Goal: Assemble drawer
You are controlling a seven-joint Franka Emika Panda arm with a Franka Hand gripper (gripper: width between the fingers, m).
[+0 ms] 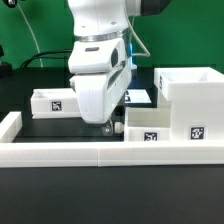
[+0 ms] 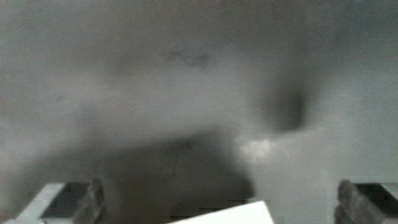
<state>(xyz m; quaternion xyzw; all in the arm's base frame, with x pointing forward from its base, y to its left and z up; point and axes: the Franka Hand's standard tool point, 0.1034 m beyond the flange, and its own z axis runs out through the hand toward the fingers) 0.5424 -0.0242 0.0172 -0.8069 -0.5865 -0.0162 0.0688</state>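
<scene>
The tall white housing [image 1: 190,95] stands at the exterior view's right, with a tag on its front. One small white tray [image 1: 147,124] with a tag sits against its left side. The other tray [image 1: 50,100] sits at the left, also tagged. My gripper [image 1: 108,123] hangs low over the black table between the two trays, close to the left end of the tray by the housing. In the blurred wrist view the gripper [image 2: 222,208] has its two fingers [image 2: 80,202] far apart with nothing held. A white corner [image 2: 240,213] shows between them; I cannot tell which part it belongs to.
A long low white border wall [image 1: 90,152] runs along the front and turns back at the left [image 1: 10,125]. The marker board [image 1: 137,97] lies flat behind the gripper. A green backdrop and cables are at the back.
</scene>
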